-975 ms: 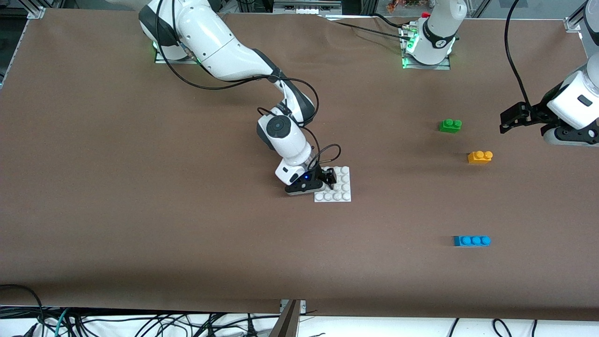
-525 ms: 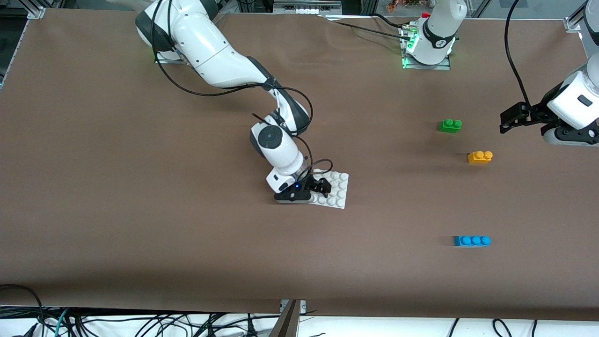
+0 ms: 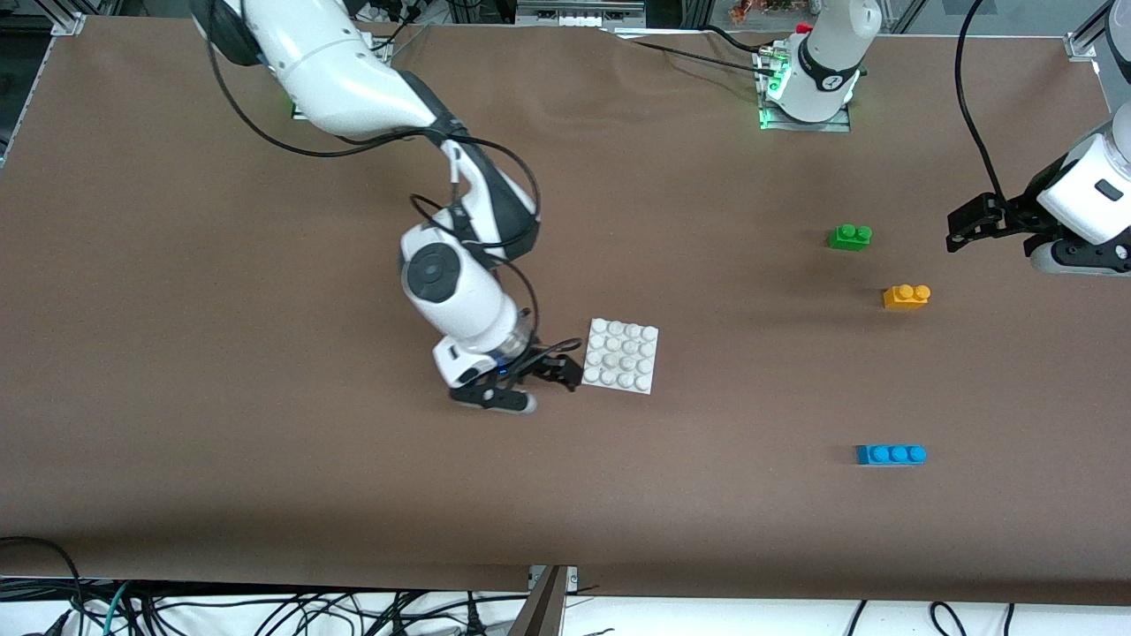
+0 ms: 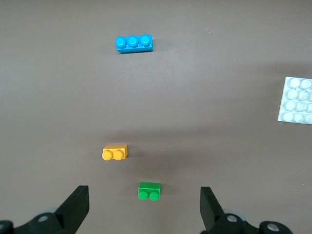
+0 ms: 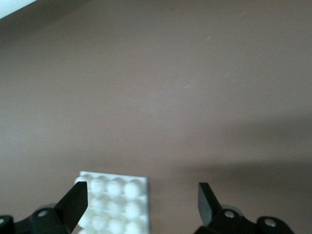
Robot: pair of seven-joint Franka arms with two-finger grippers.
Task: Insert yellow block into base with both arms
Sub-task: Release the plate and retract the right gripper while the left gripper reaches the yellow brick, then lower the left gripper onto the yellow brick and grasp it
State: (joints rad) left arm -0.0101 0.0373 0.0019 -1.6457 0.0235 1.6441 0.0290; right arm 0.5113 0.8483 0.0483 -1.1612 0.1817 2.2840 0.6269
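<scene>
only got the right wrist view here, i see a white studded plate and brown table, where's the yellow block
Observer: The yellow block lies toward the left arm's end of the table, well apart from the base.
Operator: anything next to it
Observer: A green brick lies farther from the front camera than the yellow one, and a blue brick nearer to it.
Operator: what's the left claw doing
Observer: The left claw is open and empty, up over bare table beside the green brick.
Operator: and my claw, touching the plate?
Observer: The right claw is open beside the base's edge, on the side toward the right arm's end; it holds nothing.
</scene>
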